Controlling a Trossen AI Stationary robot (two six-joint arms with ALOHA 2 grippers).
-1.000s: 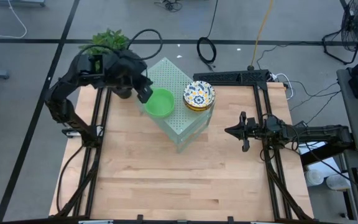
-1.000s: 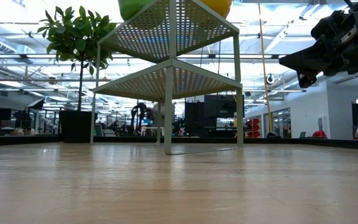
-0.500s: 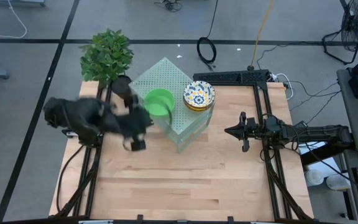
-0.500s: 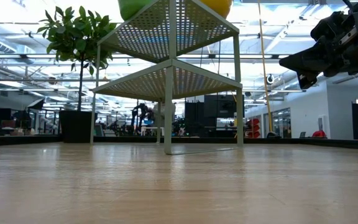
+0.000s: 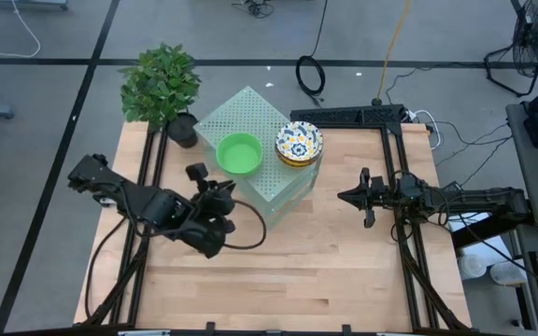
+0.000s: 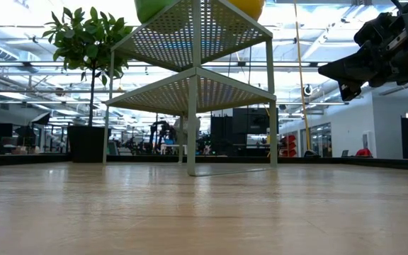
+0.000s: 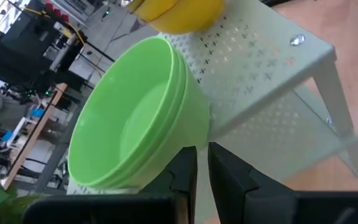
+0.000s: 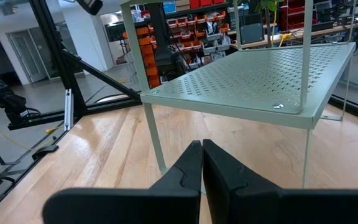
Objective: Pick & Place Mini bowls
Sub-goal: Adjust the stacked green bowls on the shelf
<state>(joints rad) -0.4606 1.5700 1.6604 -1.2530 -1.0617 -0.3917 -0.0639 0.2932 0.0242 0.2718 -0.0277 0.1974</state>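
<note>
A stack of plain green mini bowls (image 5: 239, 153) sits on top of the pale green perforated shelf (image 5: 271, 117). A stack of white floral bowls (image 5: 299, 142) with yellow undersides sits beside it. In the left wrist view the green stack (image 7: 135, 118) fills the middle and a yellow underside (image 7: 179, 12) shows beyond it. My left gripper (image 5: 220, 185) is beside the shelf's near-left edge, slightly open, its fingertips (image 7: 202, 152) just short of the green stack and holding nothing. My right gripper (image 5: 351, 197) waits shut to the shelf's right.
A potted plant (image 5: 162, 82) stands at the table's far left corner, left of the shelf. The shelf has a lower tier (image 8: 260, 78) and thin legs (image 6: 192, 120). Bare wooden tabletop (image 5: 288, 271) stretches across the near half.
My left arm has swung away from the green bowls, moving from above the shelf's far-left side toward the near edge and down. It now hangs well above the table beside the shelf. The green stack has stayed on the shelf top.
</note>
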